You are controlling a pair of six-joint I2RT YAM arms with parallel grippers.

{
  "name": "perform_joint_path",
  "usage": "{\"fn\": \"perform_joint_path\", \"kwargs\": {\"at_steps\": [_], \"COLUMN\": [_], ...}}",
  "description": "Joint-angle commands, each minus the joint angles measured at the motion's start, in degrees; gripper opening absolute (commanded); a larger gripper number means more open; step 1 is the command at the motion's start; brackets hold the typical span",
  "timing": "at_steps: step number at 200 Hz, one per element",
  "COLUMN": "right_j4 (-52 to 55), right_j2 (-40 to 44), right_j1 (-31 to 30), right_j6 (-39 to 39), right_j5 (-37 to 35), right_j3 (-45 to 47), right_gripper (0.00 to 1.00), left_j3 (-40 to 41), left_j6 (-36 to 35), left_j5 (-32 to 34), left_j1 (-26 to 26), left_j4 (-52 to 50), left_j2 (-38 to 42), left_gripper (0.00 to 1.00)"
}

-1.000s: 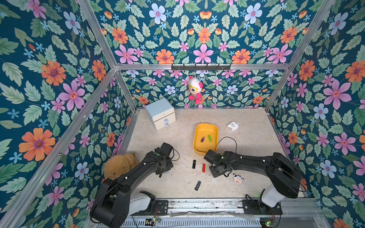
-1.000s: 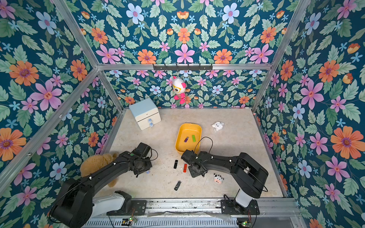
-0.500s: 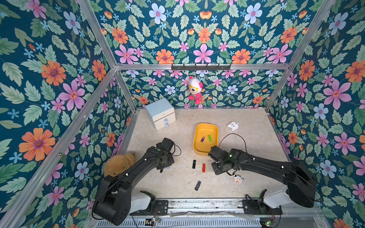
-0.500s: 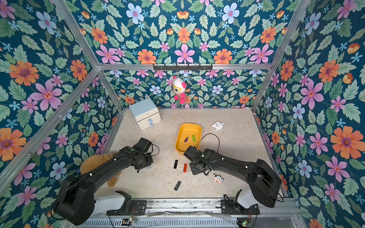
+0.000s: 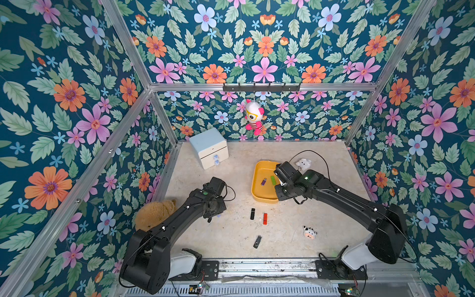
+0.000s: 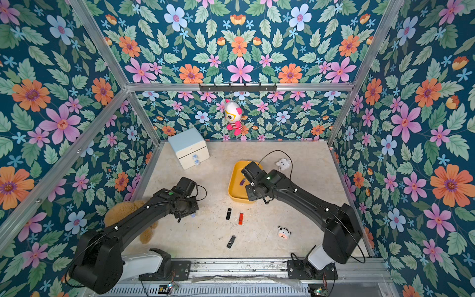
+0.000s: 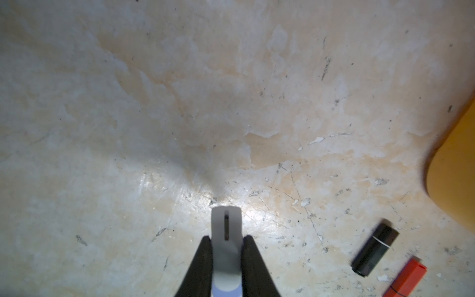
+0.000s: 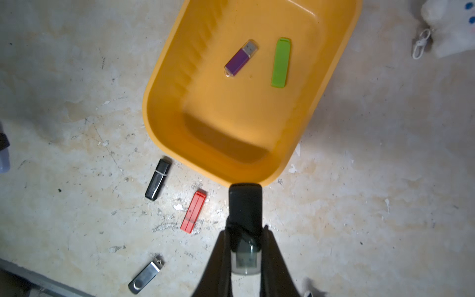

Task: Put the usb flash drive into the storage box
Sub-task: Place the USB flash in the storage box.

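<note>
Clenching a black usb flash drive (image 8: 245, 205) in the right end effector (image 8: 245, 231) at the rim of the storage box (image 8: 164, 123). Grasping a white usb flash drive (image 7: 226, 221) in the left end effector (image 7: 226, 241) over the table (image 7: 154, 102).

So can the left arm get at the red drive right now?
Probably reach it, yes: the red drive lies flat on the table, only the capped black drive between it and the left gripper. But that gripper is shut on a pale drive, so it likely can't grasp another yet.
</note>
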State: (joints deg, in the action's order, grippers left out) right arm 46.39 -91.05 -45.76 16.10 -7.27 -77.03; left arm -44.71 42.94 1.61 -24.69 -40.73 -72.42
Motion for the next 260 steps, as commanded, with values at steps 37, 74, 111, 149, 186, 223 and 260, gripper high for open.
{"fn": "perform_joint_path", "kwargs": {"at_steps": [37,74,111,149,186,223,260], "right_j4": [1.05,0.85,0.6,0.75,0.92,2.92,3.14], "right_j2": [-16.02,-22.8,-27.62,-30.66,-33.11,-35.63,-36.39], "right_j1": [1.31,1.41,2.05,3.03,3.48,3.67,3.9], "right_j6": [-6.21,-7.42,-6.95,-6.73,-7.13,-6.49,-5.92], "right_j5": [-0.25,-1.21,-1.44,-1.36,-1.62,-3.44,-3.88], "right_j3": [-11.74,-16.18,-18.17,-19.15,-20.25,-22.44,-22.9], "right_gripper": [0.0,0.0,0.0,0.0,0.0,0.0,0.1], "left_j3": [-0.3,0.46,0.85,1.03,1.2,1.47,1.05], "left_j6": [-1.33,-1.76,-2.02,-2.24,-2.24,-2.24,-2.42], "left_j5": [0.69,0.58,0.88,0.86,0.68,0.73,0.68], "left_j1": [0.57,0.78,0.91,1.18,1.29,1.25,1.32], "left_j4": [-0.75,-0.34,-0.68,-0.7,-0.51,-0.44,-0.49], "left_j2": [0.53,0.27,0.05,0.0,-0.21,-0.26,-0.34], "left_gripper": [0.0,0.0,0.0,0.0,0.0,0.0,0.0]}}
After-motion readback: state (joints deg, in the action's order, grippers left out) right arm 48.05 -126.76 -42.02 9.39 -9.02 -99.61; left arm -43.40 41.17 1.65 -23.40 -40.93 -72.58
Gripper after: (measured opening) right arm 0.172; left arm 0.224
